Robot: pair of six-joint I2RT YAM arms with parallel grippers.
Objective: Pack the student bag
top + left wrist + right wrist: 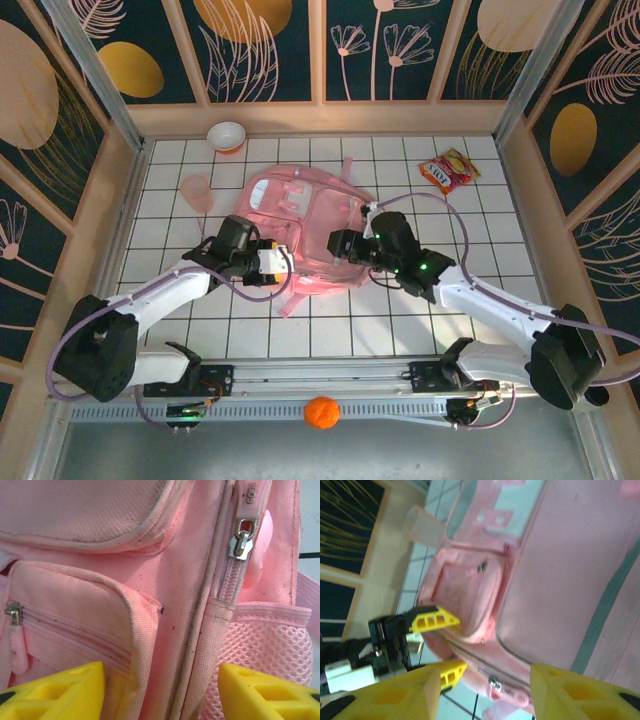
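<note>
2 flanks of the student bag [300, 200], long axis 1 to 7 o'clock, are covered: left pincer [280, 264] at 8 o'clock, right pincer [337, 243] at 3 o'clock; both apart, the left nearer.

The student bag [555, 580] takes up most of the frame: pink fabric, a translucent front panel [485, 502] and a small front pocket [470, 597]. At the bottom edge the right gripper [484, 676] has its yellow jaws apart, with the bag's zipped rim and a metal zip pull [495, 684] in the gap. The left gripper [462, 644] straddles the bag's corner, one jaw on each side of the rim. A translucent pink cup [422, 527] sits just beside the bag on the white-tiled tabletop [417, 577].
</note>
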